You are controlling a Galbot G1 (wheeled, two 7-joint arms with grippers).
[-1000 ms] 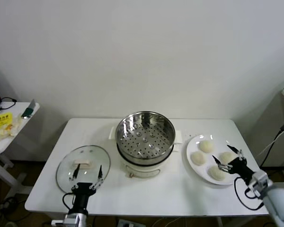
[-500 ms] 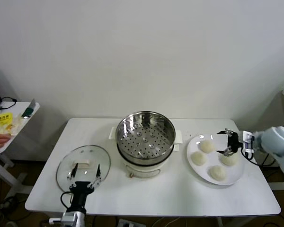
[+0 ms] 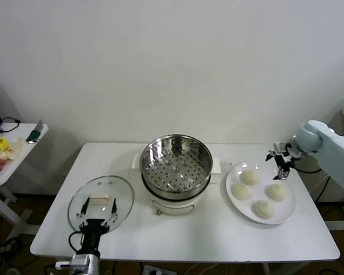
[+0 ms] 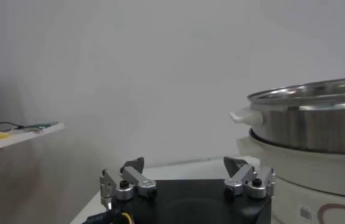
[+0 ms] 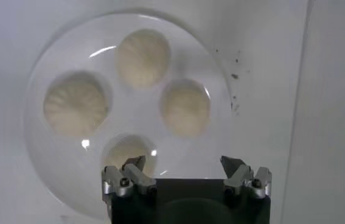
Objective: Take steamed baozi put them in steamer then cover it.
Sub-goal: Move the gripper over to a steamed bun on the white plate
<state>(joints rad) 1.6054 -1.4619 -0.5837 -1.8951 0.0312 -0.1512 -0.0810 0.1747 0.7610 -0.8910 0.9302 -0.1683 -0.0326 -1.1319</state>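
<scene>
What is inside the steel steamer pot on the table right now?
Inside the steamer only its perforated tray shows, no buns. All four baozi sit on the white plate. Below the tray is hidden.

The head camera looked forward and down from above the near edge of the white table [image 3: 218, 240], taking in the whole tabletop, the wall behind and a side table [image 3: 11, 166] at the robot's left.

The left wrist camera sat low, near table level, facing horizontally past the left gripper [image 4: 187, 182] toward the steamer [image 4: 309, 122], which it showed close and from the side. The head view showed that same steamer [image 3: 176, 166] from above.

The right wrist camera looked straight down past the right gripper [image 5: 187, 176] onto the plate [image 5: 44, 176] with four baozi [image 5: 143, 58]. The head view showed that plate [image 3: 286, 215] obliquely and from farther off.
</scene>
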